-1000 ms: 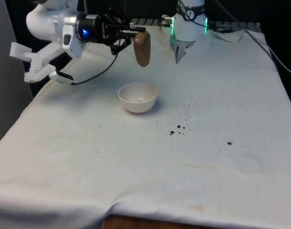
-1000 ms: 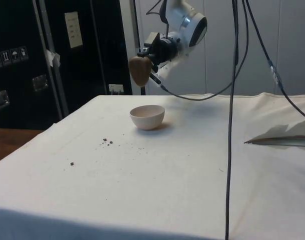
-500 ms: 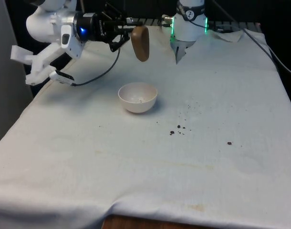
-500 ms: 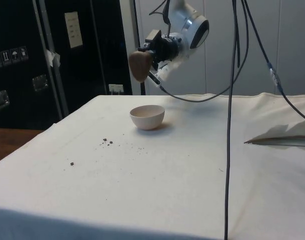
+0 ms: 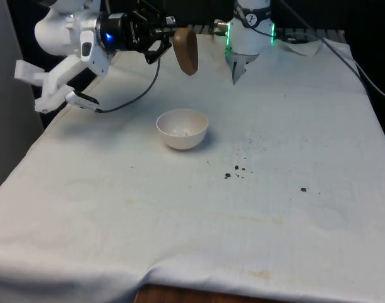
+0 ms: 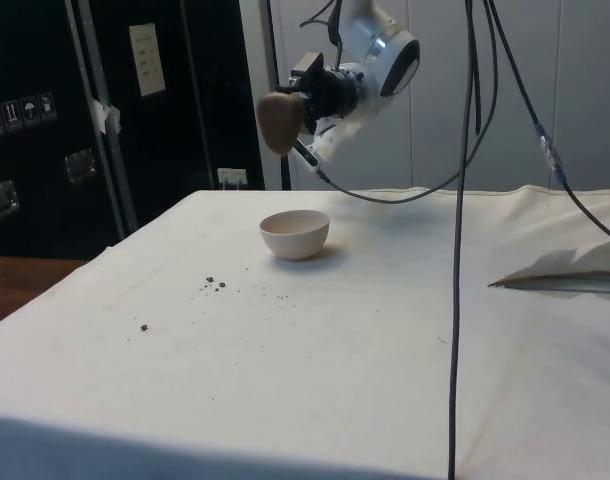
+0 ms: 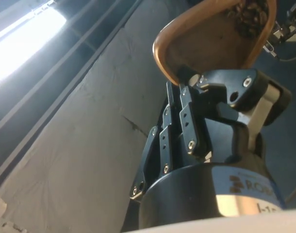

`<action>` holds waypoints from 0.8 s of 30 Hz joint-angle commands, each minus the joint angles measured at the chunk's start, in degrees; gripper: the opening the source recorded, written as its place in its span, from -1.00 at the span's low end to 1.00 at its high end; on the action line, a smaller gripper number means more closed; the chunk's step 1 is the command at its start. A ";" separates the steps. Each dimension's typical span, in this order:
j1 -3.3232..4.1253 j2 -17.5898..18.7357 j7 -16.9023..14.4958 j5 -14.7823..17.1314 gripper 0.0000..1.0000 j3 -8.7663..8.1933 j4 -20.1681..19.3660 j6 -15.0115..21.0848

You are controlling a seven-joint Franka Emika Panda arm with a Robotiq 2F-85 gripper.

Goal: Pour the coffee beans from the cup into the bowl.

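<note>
Lifted almost straight up since a second ago: black two-finger gripper [image 5: 169, 33], now higher above the table and about as near the far edge as before, with the brown wooden cup [image 5: 186, 50] clamped by its rim between narrowly set jaws. From the front view's left to its right: white arm and gripper turned sideways, then the cup hanging well above and behind the small white ceramic bowl [image 5: 182, 128], then a loose scatter of dark spilled coffee beans [image 5: 235, 170] on the white tablecloth [image 5: 287, 126], with one stray further right. Same arrangement in the side view: cup [image 6: 278, 121] high over the bowl [image 6: 295, 233], apart from it. A few dark specks lying inside the bowl; in the wrist view, a cluster of beans lodged deep inside the cup [image 7: 221, 34]. Judged from this: pour probably attempted but incomplete, beans remaining in the cup, some missed onto the cloth, and the rising cup suggesting either a retreat or a reset for another tip. Writing: partial letters "RO" on the gripper body in the wrist view, otherwise nothing legible.
</note>
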 commanded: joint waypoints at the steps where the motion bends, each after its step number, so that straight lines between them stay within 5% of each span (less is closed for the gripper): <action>1: -0.46 0.23 1.03 0.57 -1.00 0.46 0.17 -0.63; 15: 0.00 0.34 0.97 1.72 -1.00 -0.40 0.11 -2.81; 22: -0.57 0.52 2.75 3.44 -1.00 -0.29 0.29 -4.93; 23: -0.06 0.40 2.01 3.09 -1.00 -0.74 0.06 -4.58; 24: -0.63 0.57 2.81 3.55 -1.00 -0.23 0.29 -5.04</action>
